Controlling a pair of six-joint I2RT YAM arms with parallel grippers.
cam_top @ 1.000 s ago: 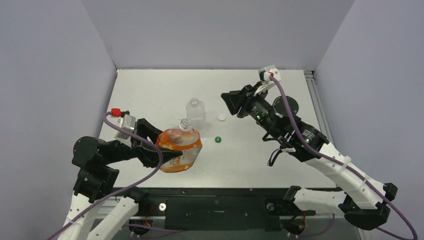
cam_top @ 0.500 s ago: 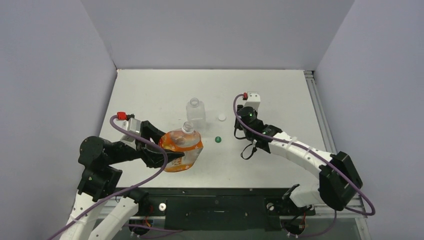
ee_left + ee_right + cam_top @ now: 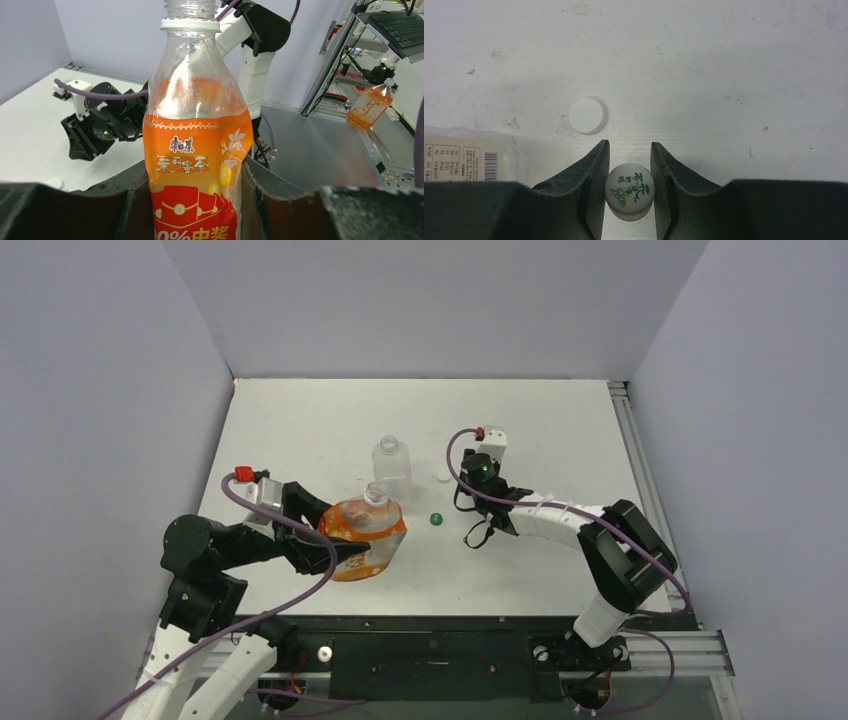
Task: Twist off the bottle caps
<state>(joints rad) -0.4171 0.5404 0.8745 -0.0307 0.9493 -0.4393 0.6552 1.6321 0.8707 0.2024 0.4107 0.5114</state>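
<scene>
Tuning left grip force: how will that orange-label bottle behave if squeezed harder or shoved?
Probably light: the orange-label bottle looks see-through and empty above its label. Likely soft too, since its thin clear plastic could dent where the left gripper clamps the lower body. It is tall for its width, so once released, a push near the neck may tip it.

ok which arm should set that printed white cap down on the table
Right. The right gripper pinches the printed white cap low over the table, beside the loose white cap. The left gripper is clamped on the orange bottle, so it isn't free.
</scene>
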